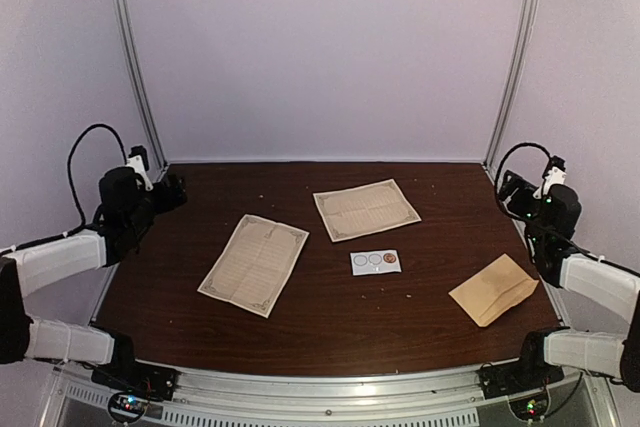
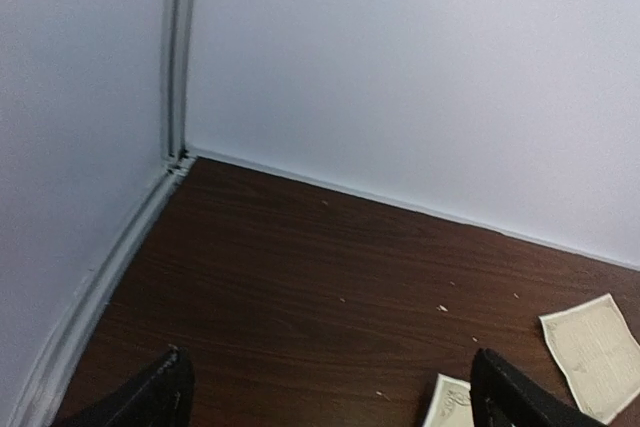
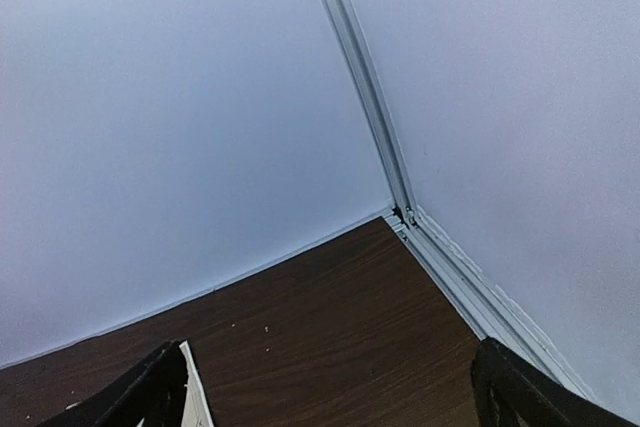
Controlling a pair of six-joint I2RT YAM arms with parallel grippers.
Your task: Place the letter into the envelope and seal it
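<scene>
On the dark table (image 1: pixel 300 337), a letter sheet (image 1: pixel 254 263) lies inward of the left gripper (image 1: pixel 168 191), with its long axis diagonal. The envelope (image 1: pixel 493 289), also diagonal, lies back toward the base from the right gripper (image 1: pixel 512 187), so the right arm is nearer it. Both grippers gape wide and hold nothing.

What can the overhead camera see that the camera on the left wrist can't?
Only the top view: the envelope, the sticker card, the left arm and the right arm. Only the left wrist view: a close look between its open fingers at the back corner. Both: the dark table and parts of the two letters.
</scene>
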